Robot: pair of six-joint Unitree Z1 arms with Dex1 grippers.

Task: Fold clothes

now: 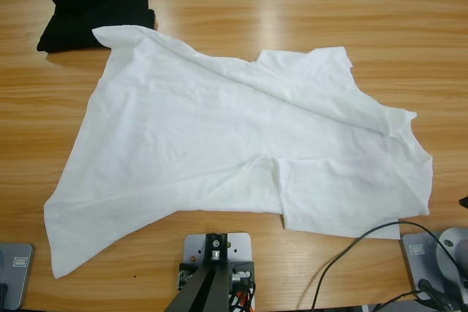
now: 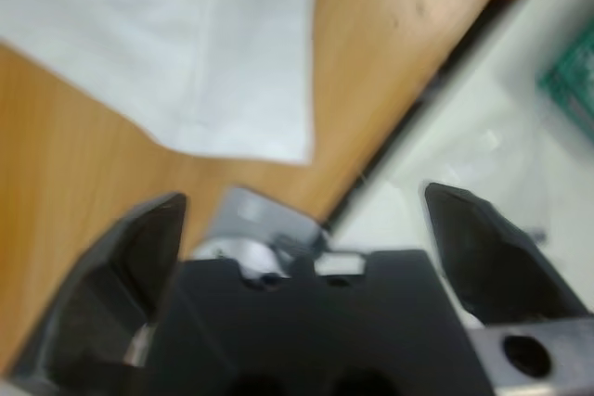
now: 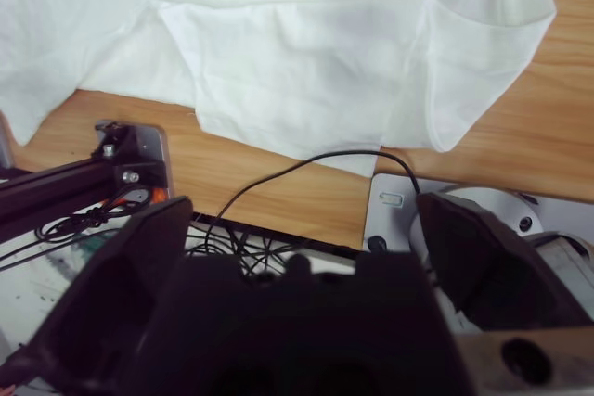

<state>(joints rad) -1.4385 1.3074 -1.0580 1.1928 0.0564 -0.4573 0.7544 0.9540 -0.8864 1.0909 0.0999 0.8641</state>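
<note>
Folding has not begun, as far as these views show. The white T-shirt [image 1: 219,137] lies spread and rumpled over the middle of the wooden desk [image 1: 409,27], with nothing squared up: no sleeve turned in, no hem brought to the collar, so every fold is left to do.

It lies skewed. One long corner trails toward the desk's near left edge, another reaches toward the far left, where it touches or just overlaps the black folded garment [image 1: 88,18]. A raised crease runs diagonally from that far corner across the body to the right side, and a flap near the front middle is doubled over on itself. The fabric looks thin and soft, with shallow wrinkles throughout (it will probably need smoothing before any fold holds a straight line).

Neither arm reaches over the cloth in the high view. The left pincer [image 2: 306,229] hangs with its jaws spread wide and nothing between them, near the shirt's pointed corner at the desk's edge. The right pincer [image 3: 302,248] is likewise spread and empty, looking over the shirt's near right part, with a black cable [image 3: 306,164] in front of it.
</note>
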